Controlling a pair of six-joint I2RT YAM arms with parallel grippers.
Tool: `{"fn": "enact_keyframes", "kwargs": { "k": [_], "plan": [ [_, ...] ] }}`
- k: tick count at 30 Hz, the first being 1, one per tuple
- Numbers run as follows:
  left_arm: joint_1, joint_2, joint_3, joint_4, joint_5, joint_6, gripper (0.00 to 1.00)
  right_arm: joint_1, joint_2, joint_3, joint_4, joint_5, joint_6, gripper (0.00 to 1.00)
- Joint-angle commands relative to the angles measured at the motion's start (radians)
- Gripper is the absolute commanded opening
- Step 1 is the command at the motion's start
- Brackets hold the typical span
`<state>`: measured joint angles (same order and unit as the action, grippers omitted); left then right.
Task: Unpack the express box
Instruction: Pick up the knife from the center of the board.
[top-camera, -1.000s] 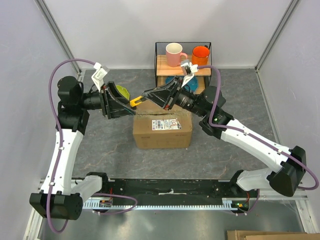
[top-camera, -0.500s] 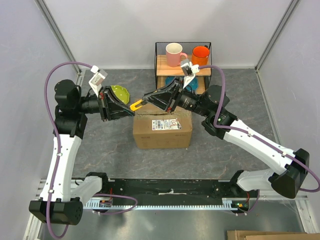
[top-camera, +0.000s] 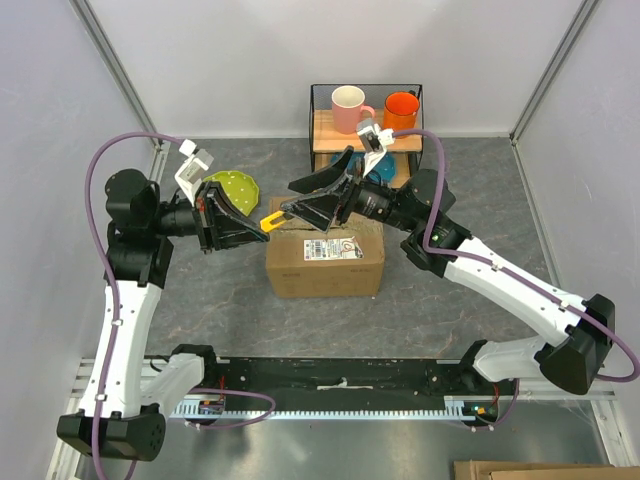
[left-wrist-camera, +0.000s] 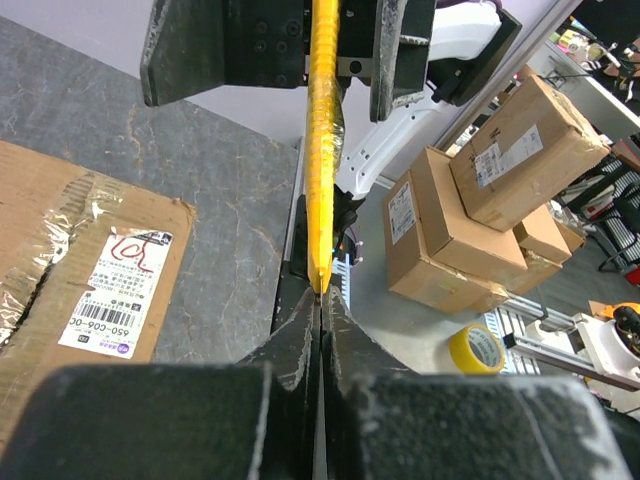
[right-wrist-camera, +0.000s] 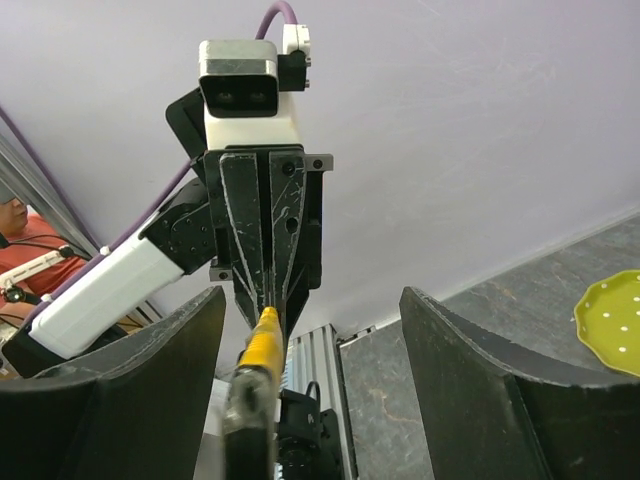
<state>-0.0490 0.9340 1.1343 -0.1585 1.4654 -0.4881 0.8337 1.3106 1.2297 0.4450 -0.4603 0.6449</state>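
Observation:
The express box (top-camera: 325, 265), a brown carton with a white red-printed label (top-camera: 335, 248) and a taped seam, sits mid-table; its corner and label also show in the left wrist view (left-wrist-camera: 60, 270). Above its far left corner a yellow cutter (top-camera: 272, 217) spans the two grippers. My left gripper (top-camera: 257, 223) is shut on the cutter's tip (left-wrist-camera: 322, 150), with its fingertips pinched together (left-wrist-camera: 320, 300). My right gripper (top-camera: 290, 198) stands open, its fingers (right-wrist-camera: 110, 400) wide apart on either side of the cutter (right-wrist-camera: 258, 350) and not touching it.
A green dotted plate (top-camera: 232, 187) lies behind the left gripper. A black wire shelf (top-camera: 366, 88) at the back holds a pink mug (top-camera: 348, 108) and an orange mug (top-camera: 400, 108). Off the table, stacked cartons (left-wrist-camera: 470, 220) and a yellow tape roll (left-wrist-camera: 478, 347) show.
The left gripper has closed on the cutter's tip. The right gripper, shut on the cutter before, has opened wide and let go.

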Motion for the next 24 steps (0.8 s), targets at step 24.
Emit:
{"fn": "enact_keyframes", "kwargs": {
  "k": [24],
  "plan": [
    [0.012,-0.047,-0.079,0.404,-0.143,-0.334,0.02,-0.002,-0.111,-0.196,0.179,0.019,0.013,0.87]
  ]
}}
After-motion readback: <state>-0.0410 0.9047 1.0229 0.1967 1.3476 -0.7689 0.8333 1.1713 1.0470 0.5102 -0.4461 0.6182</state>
